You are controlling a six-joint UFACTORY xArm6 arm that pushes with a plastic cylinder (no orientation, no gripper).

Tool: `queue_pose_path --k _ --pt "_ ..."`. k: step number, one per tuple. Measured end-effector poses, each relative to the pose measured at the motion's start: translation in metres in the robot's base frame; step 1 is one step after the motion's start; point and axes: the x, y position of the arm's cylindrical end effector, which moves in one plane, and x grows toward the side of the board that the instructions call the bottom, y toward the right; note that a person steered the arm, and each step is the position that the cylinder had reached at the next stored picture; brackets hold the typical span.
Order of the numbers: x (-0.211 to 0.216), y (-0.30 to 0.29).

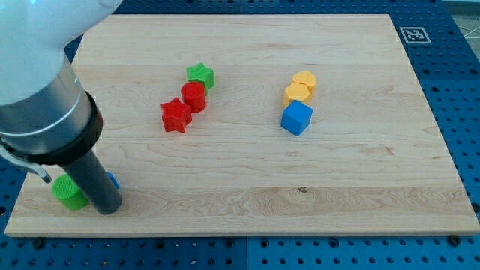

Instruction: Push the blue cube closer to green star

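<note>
While the blue cube [297, 118] sits right of the board's centre, touching the lower of two yellow blocks [298, 93] stacked toward the view's top, the green star [200, 74] lies well apart to its left, touching a red cylinder [194, 97] with a red star [176, 115] just beside that. My tip [107, 208] rests far off at the bottom-left corner, bare rod with nothing to open or close, beside a green block [69, 193] and a sliver of another blue piece [112, 181] mostly hidden behind the rod. I judge the approach step is not yet begun: the tip must travel round to the cube's right side, then push leftward and slightly up, steering clear of the red pair. Pale wooden board [247, 187] lies on a blue perforated table [457, 90], with a small printed marker [413, 34] at the top-right corner
</note>
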Motion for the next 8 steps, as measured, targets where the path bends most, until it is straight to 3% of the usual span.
queue_pose_path --k 2,3,4,6,8 --pt "0.015 0.096" --pt "-0.005 0.163" --pt "-0.035 0.195" --pt "-0.041 0.276" --pt "-0.086 0.318"
